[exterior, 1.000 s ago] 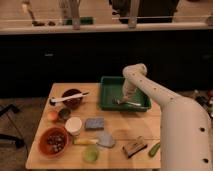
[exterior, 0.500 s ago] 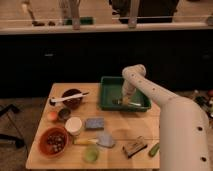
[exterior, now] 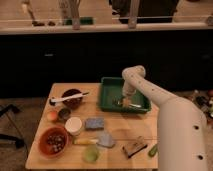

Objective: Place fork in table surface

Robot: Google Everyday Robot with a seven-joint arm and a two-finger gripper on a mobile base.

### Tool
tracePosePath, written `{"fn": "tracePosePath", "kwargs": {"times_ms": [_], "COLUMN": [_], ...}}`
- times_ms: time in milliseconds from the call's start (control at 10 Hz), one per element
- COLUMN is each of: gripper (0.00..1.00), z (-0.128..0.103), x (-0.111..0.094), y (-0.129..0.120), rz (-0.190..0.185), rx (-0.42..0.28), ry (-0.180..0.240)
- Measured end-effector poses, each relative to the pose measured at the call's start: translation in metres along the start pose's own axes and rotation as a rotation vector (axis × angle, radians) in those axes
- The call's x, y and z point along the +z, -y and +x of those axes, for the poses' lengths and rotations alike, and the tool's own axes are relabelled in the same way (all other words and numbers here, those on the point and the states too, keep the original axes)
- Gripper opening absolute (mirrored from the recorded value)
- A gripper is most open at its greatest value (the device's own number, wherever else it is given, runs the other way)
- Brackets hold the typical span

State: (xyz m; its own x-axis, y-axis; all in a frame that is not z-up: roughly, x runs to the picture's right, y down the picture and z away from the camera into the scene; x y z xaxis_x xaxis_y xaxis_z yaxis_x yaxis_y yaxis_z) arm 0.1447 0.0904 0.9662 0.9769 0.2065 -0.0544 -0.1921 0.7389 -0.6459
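Observation:
The green tray (exterior: pixel 111 95) sits at the far right of the tan wooden table surface (exterior: pixel 120 134). A slim silver fork (exterior: pixel 131 104) lies in the tray near its front right part. My white arm reaches from the lower right, and my gripper (exterior: pixel 123 99) points down into the tray, right at the fork. I cannot tell whether it touches the fork.
A dark bowl (exterior: pixel 72 98) with a white-handled utensil across it stands at the left. Nearby are an orange fruit (exterior: pixel 52 116), a white cup (exterior: pixel 74 125), a red bowl (exterior: pixel 53 141), a blue sponge (exterior: pixel 94 123), a yellow-handled tool (exterior: pixel 86 141), a green cup (exterior: pixel 90 154) and a brush (exterior: pixel 134 147).
The gripper has opened wider. The things on the table have not moved.

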Motion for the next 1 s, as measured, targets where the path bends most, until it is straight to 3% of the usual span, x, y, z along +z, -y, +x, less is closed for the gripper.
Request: {"fn": "tracePosePath", "kwargs": {"times_ms": [200, 1000], "gripper": [0.77, 0.02], "z": [-0.0011, -0.0031], "x": [0.0066, 0.0022], "y": [0.0001, -0.0008], "rz": [-0.013, -0.016], "rx": [0.003, -0.003], "ry": [-0.012, -0.012]}}
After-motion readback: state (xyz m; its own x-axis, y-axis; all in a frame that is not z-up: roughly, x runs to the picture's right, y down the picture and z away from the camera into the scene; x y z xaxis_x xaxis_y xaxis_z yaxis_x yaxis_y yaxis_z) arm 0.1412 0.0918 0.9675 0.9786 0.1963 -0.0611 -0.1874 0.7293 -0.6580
